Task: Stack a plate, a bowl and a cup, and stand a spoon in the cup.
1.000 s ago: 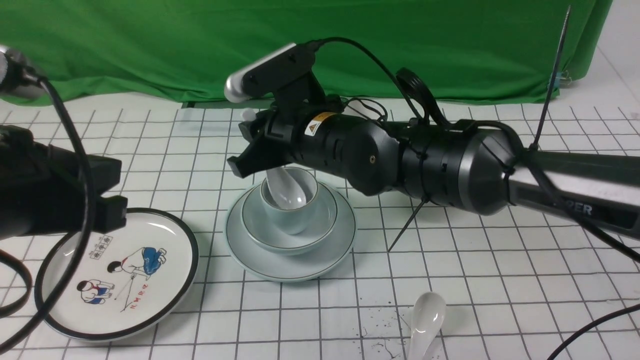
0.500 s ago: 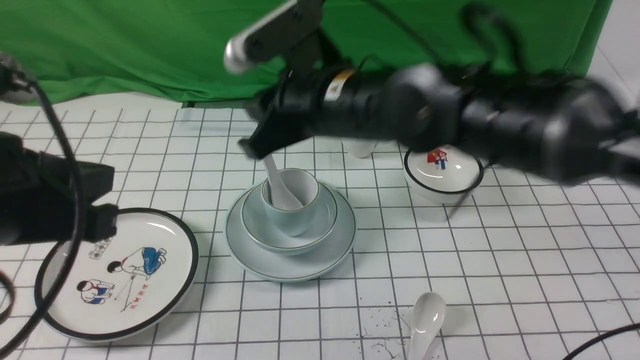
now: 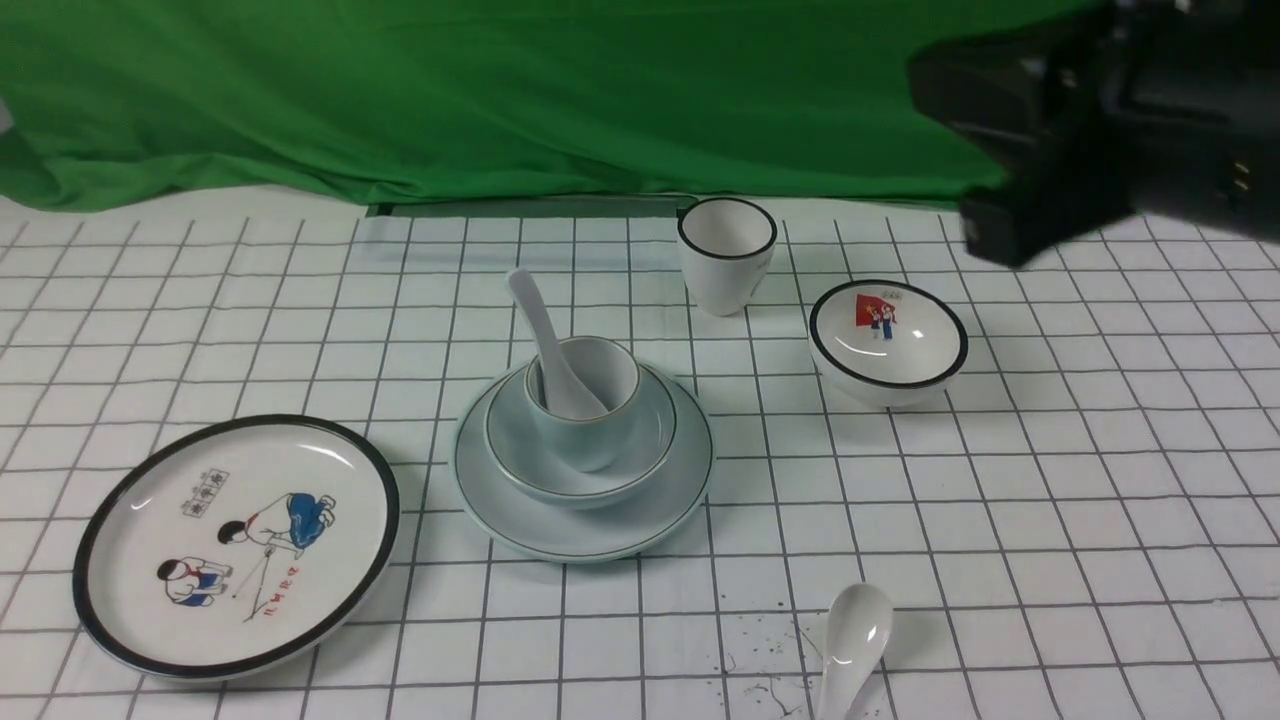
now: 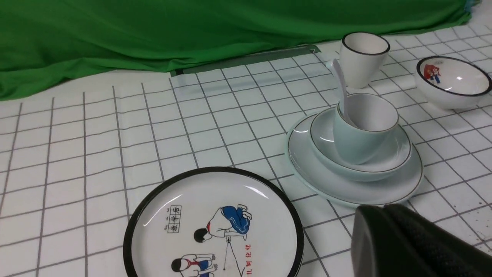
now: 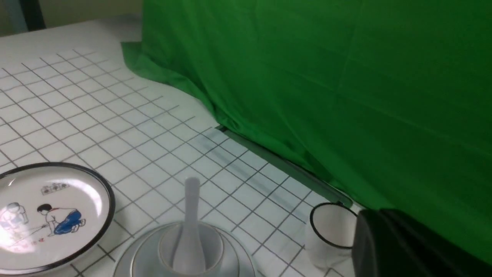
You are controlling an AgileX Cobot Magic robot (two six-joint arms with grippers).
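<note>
Cloth with a dark grid covers the table (image 3: 1050, 520). Nearest the robot lies a spare spoon (image 3: 850, 645), white, scoop up, its handle cut off by the front view's lower edge. A little farther back on the left sits a picture plate (image 3: 235, 545), white with a black rim and cartoon children.

In the middle of the table stands the stack. The plate (image 3: 590, 530) rests flat on the cloth, the bowl (image 3: 650, 450) sits centred on it, and the cup (image 3: 582, 445) stands upright inside the bowl. The spoon (image 3: 540, 325) has its scoop down in the cup, and its handle leans on the rim, rising toward the back left. Nothing grips it.

Behind the stack and to the right stand a black-rimmed cup (image 3: 727, 250) and a small bowl (image 3: 888, 340) with a red picture, each apart from the stack and from each other. A green cloth (image 3: 450, 90) hangs along the back.

The right arm (image 3: 1150, 100) is a dark blur high at the back right, well away from the stack. The right gripper (image 5: 380, 231) has its jaws closed. The left gripper (image 4: 384, 223) shows only in its own wrist view, jaws closed too, touching no dish.
</note>
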